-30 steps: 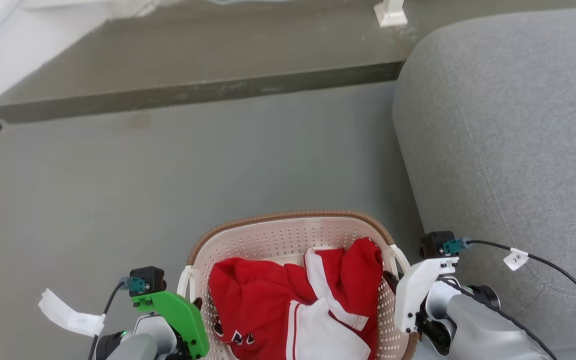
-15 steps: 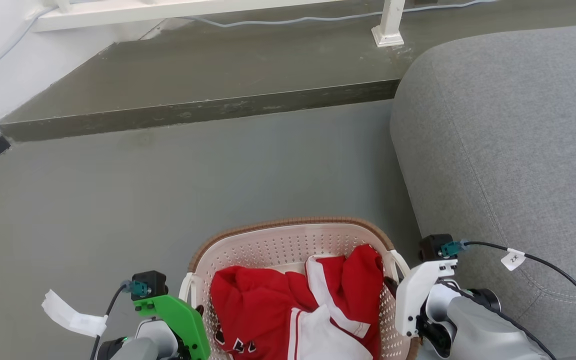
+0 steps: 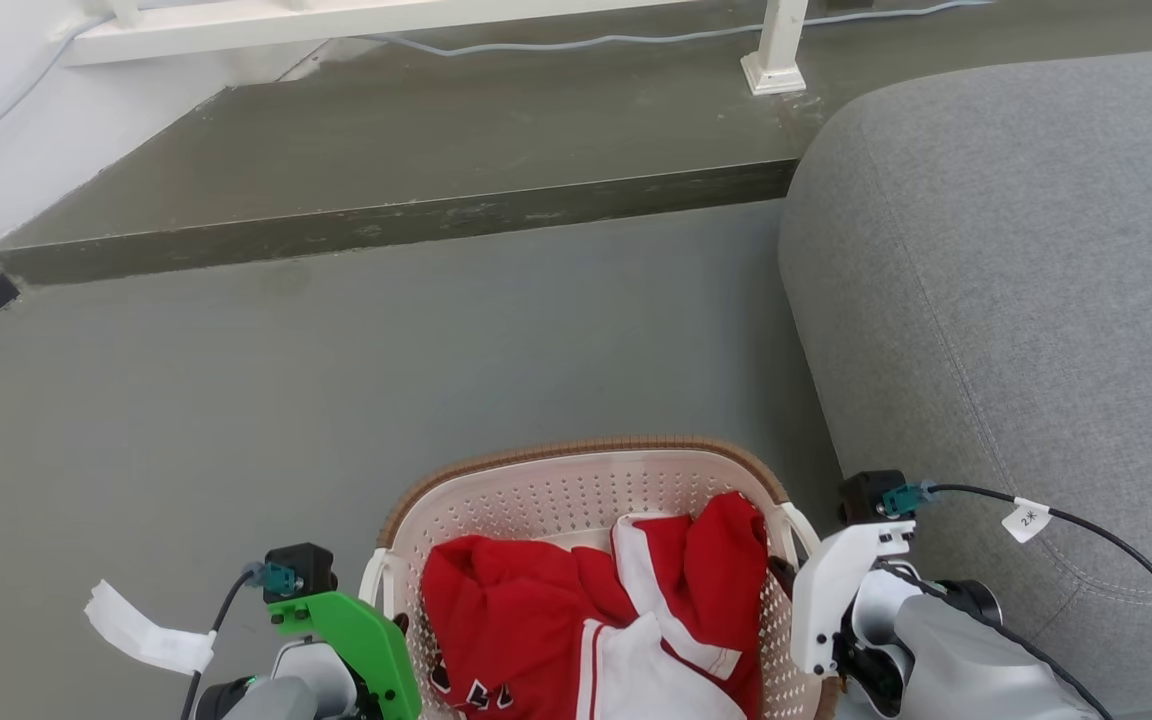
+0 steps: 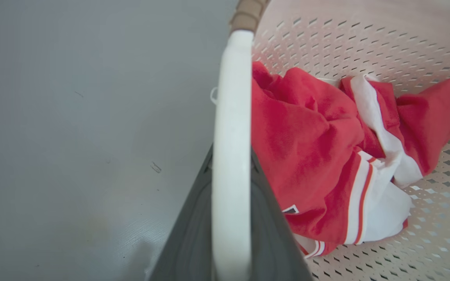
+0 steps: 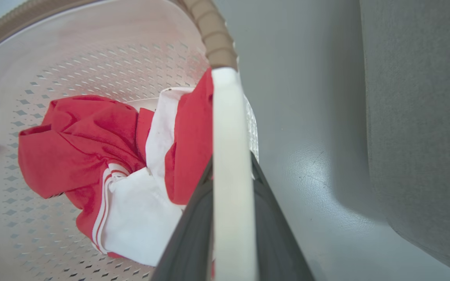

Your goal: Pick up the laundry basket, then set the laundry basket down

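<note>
Head camera tilted up 1 s ago, now steady; laundry basket [image 3: 536, 490] sits the same between hands. Left hand [image 4: 231, 164], right hand [image 5: 232, 168] clamped on its handles [image 4: 231, 78]. Not lifting now.

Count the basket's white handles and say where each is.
2. On the laundry basket, the left handle is clamped in the left gripper, the right handle in the right gripper.

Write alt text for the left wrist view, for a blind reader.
The left end effector grips the white handle of the cream perforated laundry basket, a dark finger on each side. A red and white garment lies inside, grey floor outside.
</note>
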`<state>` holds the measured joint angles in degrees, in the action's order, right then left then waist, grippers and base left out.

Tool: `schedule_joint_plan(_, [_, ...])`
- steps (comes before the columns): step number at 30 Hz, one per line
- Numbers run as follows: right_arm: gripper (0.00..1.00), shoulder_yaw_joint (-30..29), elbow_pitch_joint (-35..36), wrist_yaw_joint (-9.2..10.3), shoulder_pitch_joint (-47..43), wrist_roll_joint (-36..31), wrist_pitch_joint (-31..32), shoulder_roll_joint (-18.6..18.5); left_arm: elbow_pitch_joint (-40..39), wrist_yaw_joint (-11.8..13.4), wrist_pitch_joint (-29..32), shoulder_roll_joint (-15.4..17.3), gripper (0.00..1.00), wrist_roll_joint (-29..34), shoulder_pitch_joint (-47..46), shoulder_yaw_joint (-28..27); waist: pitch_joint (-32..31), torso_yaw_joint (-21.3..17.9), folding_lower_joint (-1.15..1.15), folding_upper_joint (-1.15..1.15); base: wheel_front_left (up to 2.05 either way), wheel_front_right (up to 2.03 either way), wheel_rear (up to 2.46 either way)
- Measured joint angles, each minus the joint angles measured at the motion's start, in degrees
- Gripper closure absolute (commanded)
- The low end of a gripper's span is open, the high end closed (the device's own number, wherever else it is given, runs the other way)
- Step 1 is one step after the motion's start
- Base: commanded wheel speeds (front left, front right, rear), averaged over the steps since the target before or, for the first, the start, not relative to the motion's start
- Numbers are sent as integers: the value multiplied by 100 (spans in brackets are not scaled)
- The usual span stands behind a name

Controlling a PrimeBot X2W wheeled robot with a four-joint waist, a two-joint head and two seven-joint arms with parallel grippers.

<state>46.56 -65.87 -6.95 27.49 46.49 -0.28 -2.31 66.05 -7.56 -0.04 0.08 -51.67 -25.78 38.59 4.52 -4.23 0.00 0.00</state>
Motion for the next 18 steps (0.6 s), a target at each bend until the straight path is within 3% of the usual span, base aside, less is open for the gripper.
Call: schedule_joint_plan(18, [100,76,14,1,110,123,-27,-12,20,0,-60,7,100,-41,-76,46,259,-32,0,0,0,0,0])
